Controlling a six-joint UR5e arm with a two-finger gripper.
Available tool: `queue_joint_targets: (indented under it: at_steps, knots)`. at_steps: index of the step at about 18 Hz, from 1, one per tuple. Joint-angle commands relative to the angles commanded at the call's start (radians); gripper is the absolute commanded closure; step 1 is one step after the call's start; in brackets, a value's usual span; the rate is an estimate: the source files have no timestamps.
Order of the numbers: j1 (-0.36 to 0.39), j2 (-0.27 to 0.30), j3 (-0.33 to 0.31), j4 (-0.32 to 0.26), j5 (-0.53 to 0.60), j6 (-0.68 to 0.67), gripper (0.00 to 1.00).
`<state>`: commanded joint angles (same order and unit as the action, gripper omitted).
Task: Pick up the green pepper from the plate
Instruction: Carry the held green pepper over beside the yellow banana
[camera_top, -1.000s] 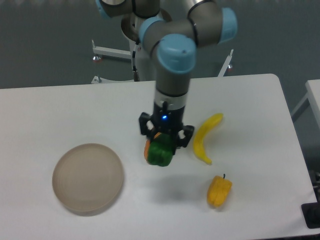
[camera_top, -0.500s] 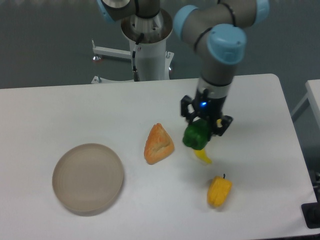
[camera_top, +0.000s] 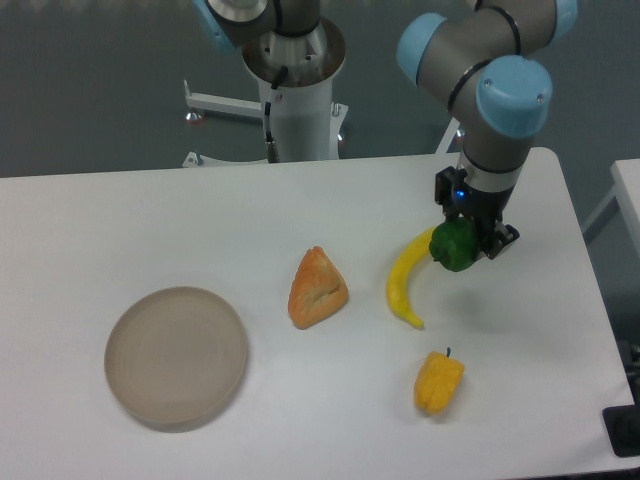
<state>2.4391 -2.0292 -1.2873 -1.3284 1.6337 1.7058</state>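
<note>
My gripper (camera_top: 466, 240) is shut on the green pepper (camera_top: 454, 246), a small glossy dark-green pepper, and holds it above the table at the right, just over the top end of a banana. The plate (camera_top: 176, 356), round and beige-grey, lies bare at the front left, far from the gripper.
A yellow banana (camera_top: 405, 279) lies just left of and below the gripper. An orange wedge-shaped food piece (camera_top: 317, 288) sits mid-table. A yellow pepper (camera_top: 438, 382) with a stem lies front right. The table's right edge is close to the arm.
The gripper has carried the green pepper to the right and back, from over the orange wedge to beyond the banana's top end. Nothing else moved.
</note>
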Motion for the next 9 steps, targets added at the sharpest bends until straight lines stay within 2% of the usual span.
queue_joint_targets:
  at_steps: [9]
  knots:
    - [-0.009, -0.017, 0.008, 0.006, -0.014, 0.0, 1.0]
